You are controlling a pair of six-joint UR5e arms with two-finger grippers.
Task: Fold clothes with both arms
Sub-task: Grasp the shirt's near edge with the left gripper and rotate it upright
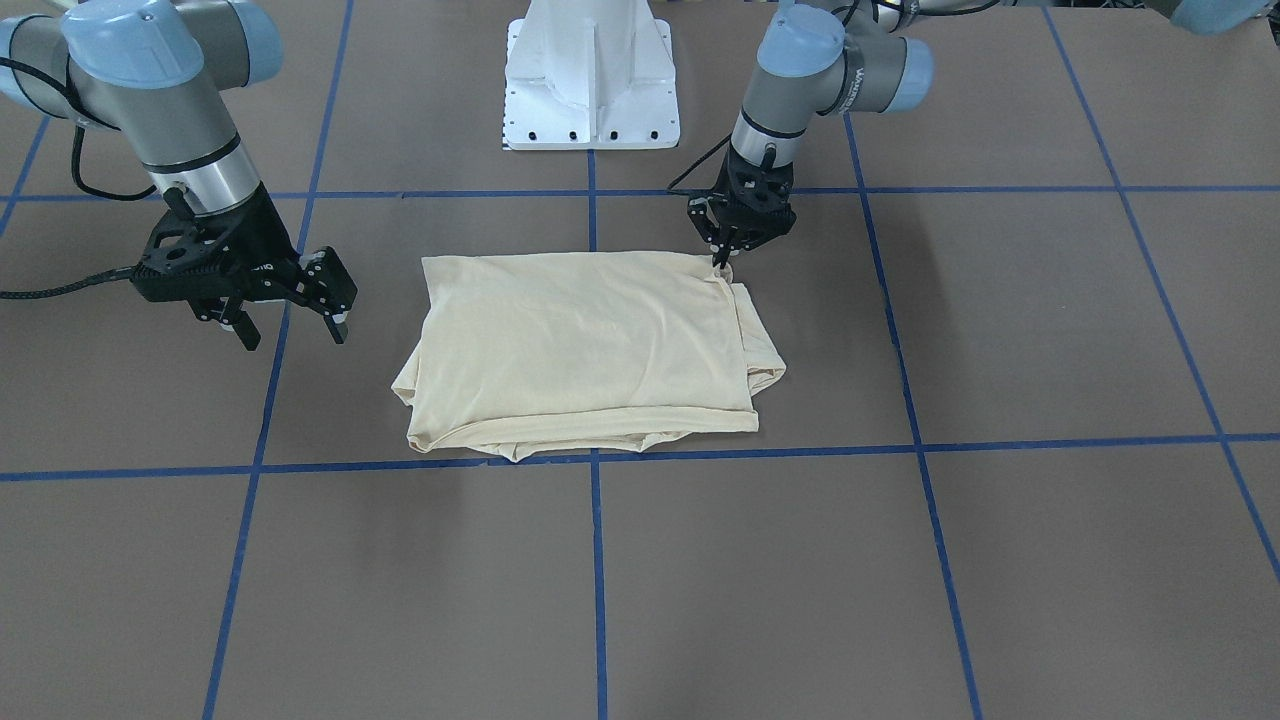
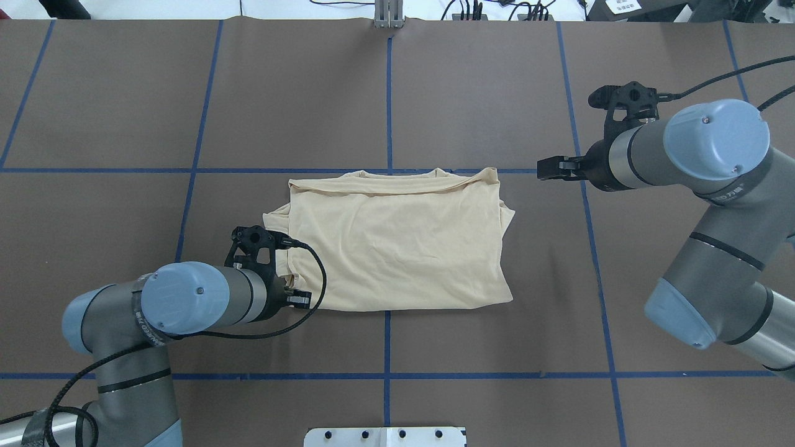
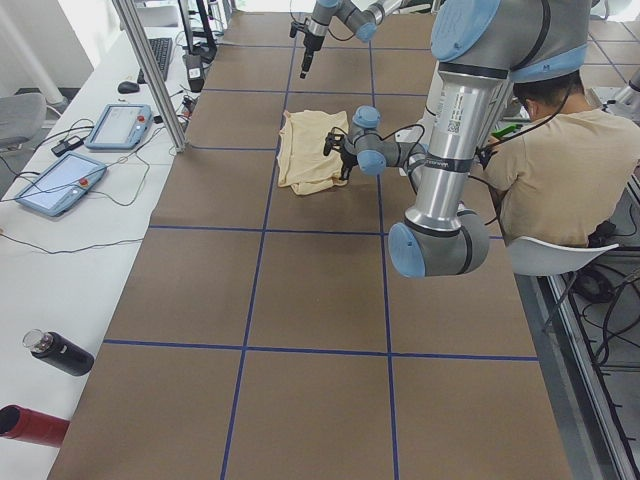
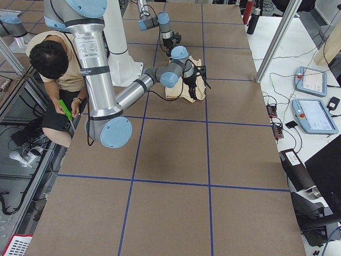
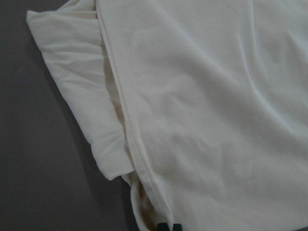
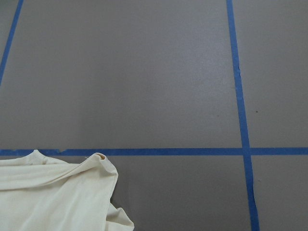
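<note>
Shirt point(image 2: 397, 242) lies folded, long axis left-right. Left gripper point(image 1: 721, 262) pinches its near-left corner; right gripper point(image 1: 295, 338) gapes, clear of its far-right corner.

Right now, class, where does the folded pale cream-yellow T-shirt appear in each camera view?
Front-facing: folded pale cream-yellow T-shirt centre.
Overhead: T-shirt centre.
Exterior left: T-shirt upper middle.
Exterior right: T-shirt upper middle.
Left wrist: T-shirt fills most.
Right wrist: T-shirt bottom-left corner.
Landmark: blue tape line running under its middle.
</note>
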